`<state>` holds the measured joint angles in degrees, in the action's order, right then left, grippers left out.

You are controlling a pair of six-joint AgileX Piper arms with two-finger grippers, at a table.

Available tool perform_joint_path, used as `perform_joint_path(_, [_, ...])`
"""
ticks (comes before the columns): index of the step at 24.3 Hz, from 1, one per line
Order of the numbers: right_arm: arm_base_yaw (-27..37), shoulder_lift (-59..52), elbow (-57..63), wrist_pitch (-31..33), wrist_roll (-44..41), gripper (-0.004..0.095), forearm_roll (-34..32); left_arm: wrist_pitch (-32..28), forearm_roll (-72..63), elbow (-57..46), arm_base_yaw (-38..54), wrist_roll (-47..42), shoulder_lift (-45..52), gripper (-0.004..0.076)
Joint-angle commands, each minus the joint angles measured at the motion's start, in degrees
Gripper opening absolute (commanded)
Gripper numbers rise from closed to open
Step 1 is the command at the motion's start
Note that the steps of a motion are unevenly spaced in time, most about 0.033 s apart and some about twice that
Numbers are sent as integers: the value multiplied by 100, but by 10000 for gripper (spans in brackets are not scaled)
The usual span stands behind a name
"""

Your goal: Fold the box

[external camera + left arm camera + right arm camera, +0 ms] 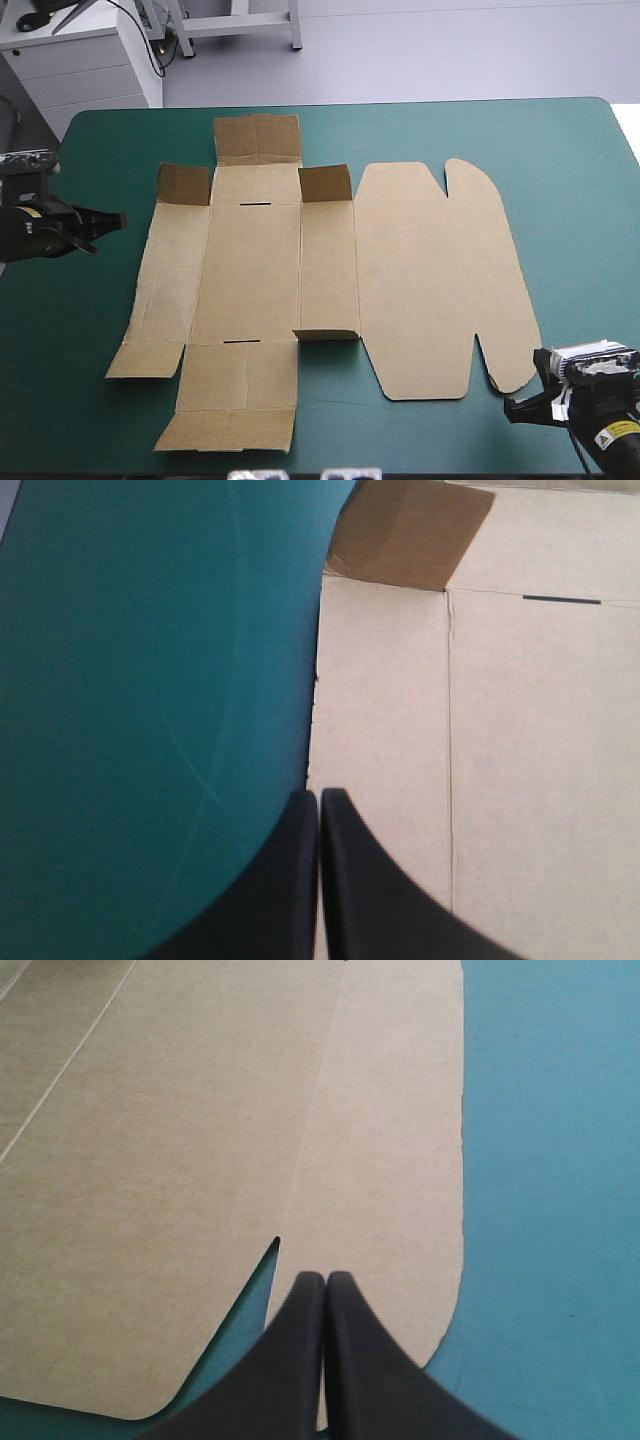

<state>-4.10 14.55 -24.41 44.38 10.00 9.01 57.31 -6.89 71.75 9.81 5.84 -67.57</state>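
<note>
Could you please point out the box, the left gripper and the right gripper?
box (250, 260), high view, middle panel.
left gripper (319, 795), left wrist view, between shut fingertips.
right gripper (326, 1278), right wrist view, between shut fingertips.

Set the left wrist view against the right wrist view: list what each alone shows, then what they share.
Left wrist view only: a raised corner flap of the box, a narrow slot cut in a panel, and a straight crease. Right wrist view only: the rounded lid tab and the notch cut beside it. Both: flat brown board on the teal-green cover, and that arm's own pincer shut, the left pincer and the right pincer each near an outer edge of the board.
</note>
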Motion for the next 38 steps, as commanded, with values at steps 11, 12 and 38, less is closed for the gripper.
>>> perform_joint_path(11, [5,68,-154,-419,42,-19,-125,1656,-3720,-181,3623,3139,-1550,-8])
perform_joint_path(12, [5,68,-154,-419,42,-19,-125,1656,-3667,-319,3623,3209,-1631,-8])
perform_joint_path(38, [5,68,-154,-419,42,-19,-125,1374,-3776,-987,2939,4087,-2408,424])
